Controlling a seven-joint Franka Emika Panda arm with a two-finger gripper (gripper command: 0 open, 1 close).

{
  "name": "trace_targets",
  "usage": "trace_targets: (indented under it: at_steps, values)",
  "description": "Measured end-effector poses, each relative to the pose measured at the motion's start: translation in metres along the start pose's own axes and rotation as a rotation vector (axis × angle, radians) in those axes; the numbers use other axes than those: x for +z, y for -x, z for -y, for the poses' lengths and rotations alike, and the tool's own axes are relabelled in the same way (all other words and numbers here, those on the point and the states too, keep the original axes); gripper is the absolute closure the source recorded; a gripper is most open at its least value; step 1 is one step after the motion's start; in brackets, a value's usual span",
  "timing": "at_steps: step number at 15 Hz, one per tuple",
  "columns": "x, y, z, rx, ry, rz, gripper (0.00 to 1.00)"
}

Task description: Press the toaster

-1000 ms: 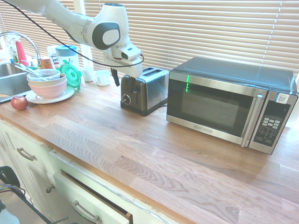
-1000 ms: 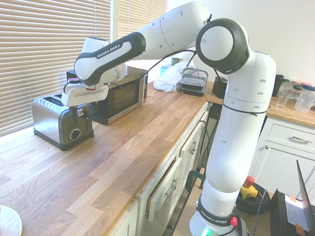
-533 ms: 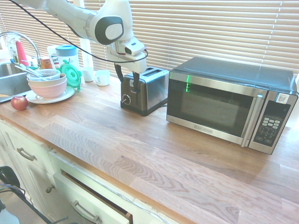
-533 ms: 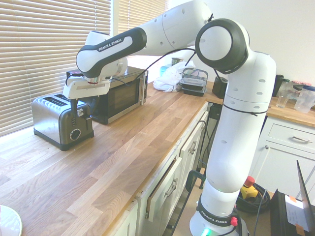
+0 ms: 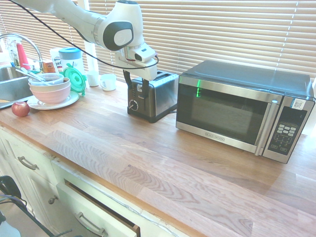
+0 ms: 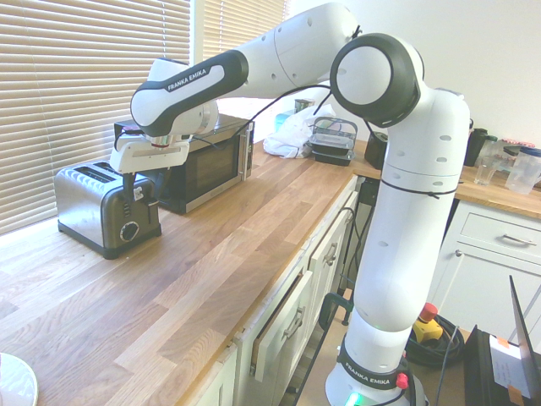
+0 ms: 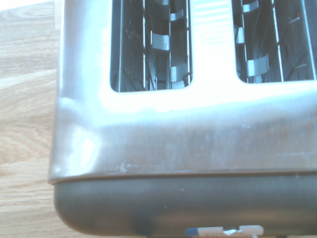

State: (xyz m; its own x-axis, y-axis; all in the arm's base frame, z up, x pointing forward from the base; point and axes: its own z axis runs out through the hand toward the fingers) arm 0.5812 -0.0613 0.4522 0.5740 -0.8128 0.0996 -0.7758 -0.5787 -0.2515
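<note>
The toaster [image 5: 154, 95] is a small steel box with two top slots and a black end panel with a round knob. It stands on the wooden counter [image 5: 148, 148] left of the microwave. My gripper [image 5: 135, 84] hangs open just over the toaster's black end, its dark fingers straddling the upper part of that panel. The second exterior view shows the toaster [image 6: 95, 211] with the gripper [image 6: 140, 188] at its near end, fingers pointing down. Seen from the wrist, the toaster [image 7: 188, 129] fills the frame, with both slots and the dark end edge visible.
A large steel-and-black microwave [image 5: 242, 111] stands right beside the toaster. Stacked bowls on a plate [image 5: 49, 90], a red apple [image 5: 20, 108], white cups [image 5: 107, 82] and a sink [image 5: 9, 81] sit at the left. A drawer [image 5: 98, 213] under the counter is ajar.
The gripper has barely moved and is still over the toaster's black end panel. It stays open. The toaster has not moved.
</note>
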Motion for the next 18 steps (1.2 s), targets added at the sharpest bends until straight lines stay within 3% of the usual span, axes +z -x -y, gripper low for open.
trace_targets:
  at_steps: [18]
  values:
    - [-0.005, -0.018, -0.016, 0.023, -0.005, -0.006, 1.0]
